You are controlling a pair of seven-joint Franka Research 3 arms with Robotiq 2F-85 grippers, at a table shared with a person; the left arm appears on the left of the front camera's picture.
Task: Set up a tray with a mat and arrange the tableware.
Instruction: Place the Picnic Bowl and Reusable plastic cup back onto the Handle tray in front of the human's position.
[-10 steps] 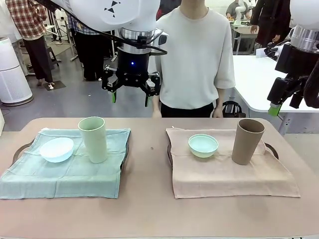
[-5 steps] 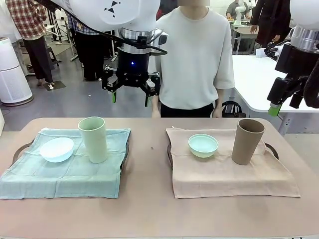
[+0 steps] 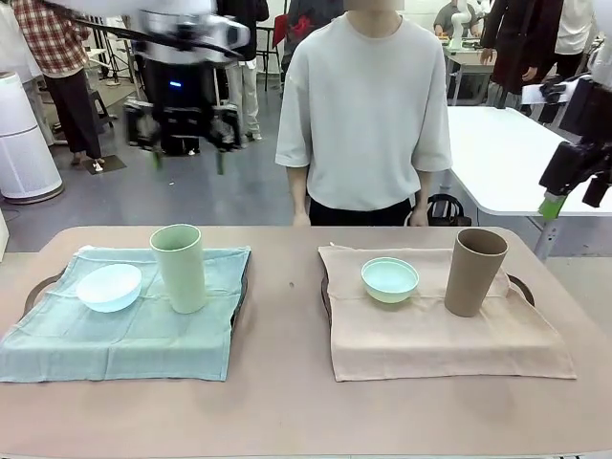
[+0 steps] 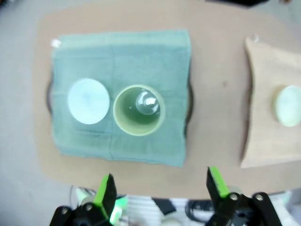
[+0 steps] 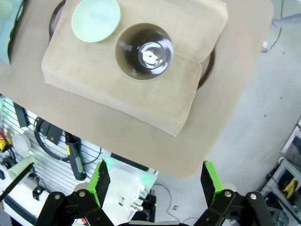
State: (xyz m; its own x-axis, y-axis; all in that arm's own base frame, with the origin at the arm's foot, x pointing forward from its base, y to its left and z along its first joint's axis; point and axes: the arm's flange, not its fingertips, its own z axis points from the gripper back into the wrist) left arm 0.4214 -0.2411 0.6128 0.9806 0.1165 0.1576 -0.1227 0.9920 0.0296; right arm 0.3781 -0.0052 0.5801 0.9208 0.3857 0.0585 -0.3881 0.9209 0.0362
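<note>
Two trays stand dressed: a pale green cup (image 3: 179, 267) and blue bowl (image 3: 109, 287) on the teal mat (image 3: 134, 335), a brown cup (image 3: 475, 271) and mint bowl (image 3: 389, 279) on the beige mat (image 3: 430, 335). The ware looks light, stiff, likely plastic and somewhat slick; cups are best pinched across the rim. The left gripper (image 3: 182, 129), blurred, and the right gripper (image 5: 153, 186) hang high above the table (image 3: 287, 402), jaws wide and empty.
</note>
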